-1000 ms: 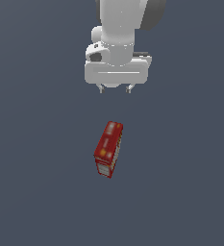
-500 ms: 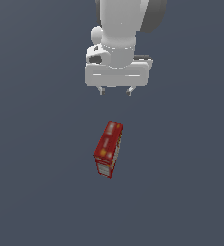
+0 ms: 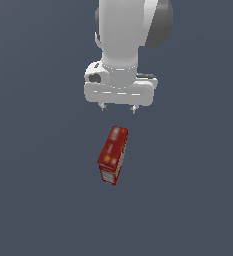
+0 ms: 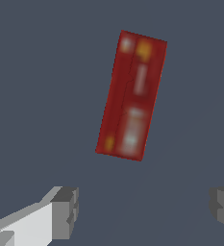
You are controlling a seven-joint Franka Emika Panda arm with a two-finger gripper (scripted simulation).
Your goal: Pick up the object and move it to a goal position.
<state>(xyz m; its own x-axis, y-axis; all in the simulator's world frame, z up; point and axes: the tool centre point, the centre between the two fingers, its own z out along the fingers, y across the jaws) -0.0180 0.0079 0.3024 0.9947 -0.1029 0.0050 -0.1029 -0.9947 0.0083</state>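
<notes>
One end effector (image 3: 119,108) hovers spread wide, apart from red box (image 3: 112,154).

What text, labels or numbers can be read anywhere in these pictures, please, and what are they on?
None can be read.
Red box: pale label patches and yellow-orange spots show in both views, but they are too blurred to make out any characters.
Hand: plain white, no markings visible.

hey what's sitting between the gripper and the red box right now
Nothing. In the exterior view only bare grey floor separates the open gripper from the red box; the wrist view shows the same empty gap.
</notes>
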